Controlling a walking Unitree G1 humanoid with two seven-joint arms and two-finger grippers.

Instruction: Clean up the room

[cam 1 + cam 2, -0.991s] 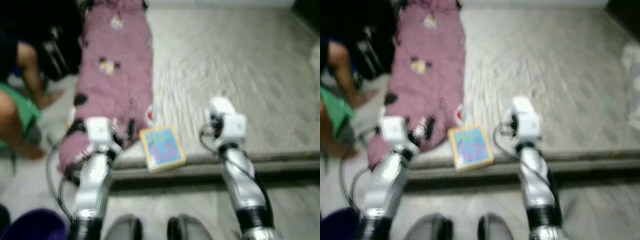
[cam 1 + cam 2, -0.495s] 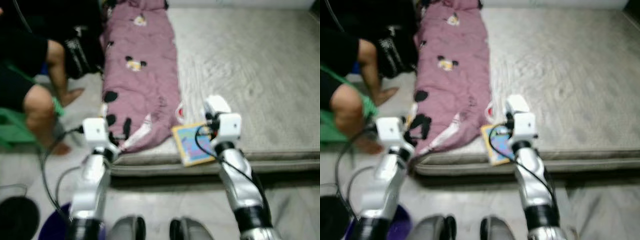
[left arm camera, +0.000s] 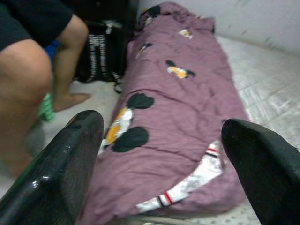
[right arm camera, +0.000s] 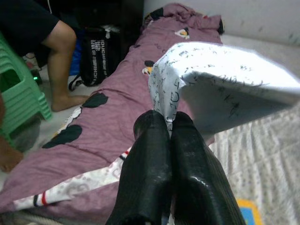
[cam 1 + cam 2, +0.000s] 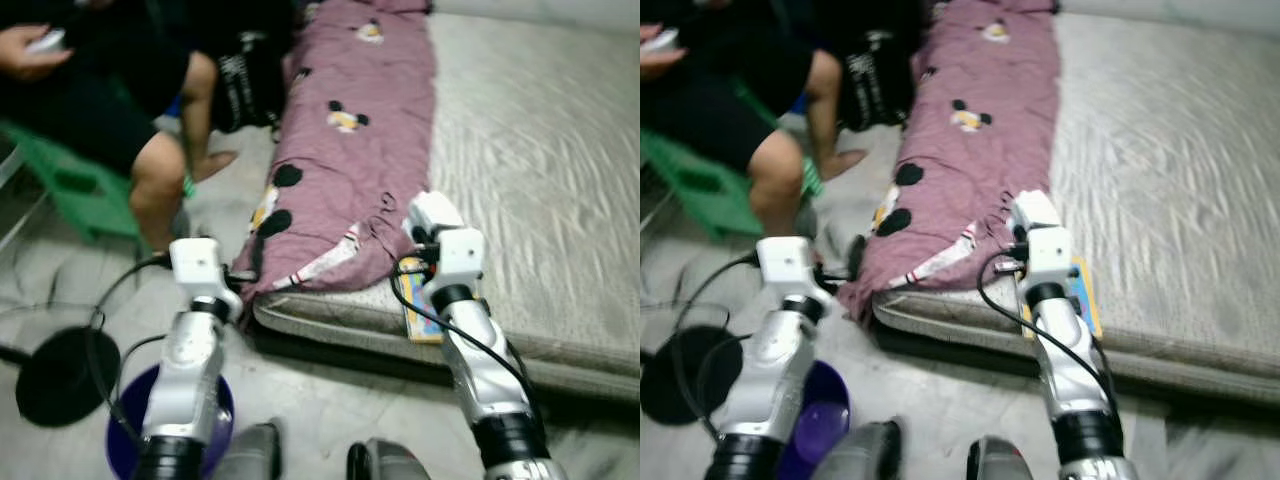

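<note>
Right wrist: white paper [image 4: 220,89] pinched, tented.

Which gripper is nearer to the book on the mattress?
Right. The right gripper, shut on a white sheet of paper, is directly over the book at the mattress edge. The left gripper is open off the mattress corner, facing the purple blanket.

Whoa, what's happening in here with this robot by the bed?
The robot stands at the edge of a mattress. Its right hand is shut on the corner of a white patterned sheet of paper, lifted above a purple blanket. Its left hand is open, pointing at that blanket. A colourful book lies on the mattress edge, and a person sits nearby.
</note>
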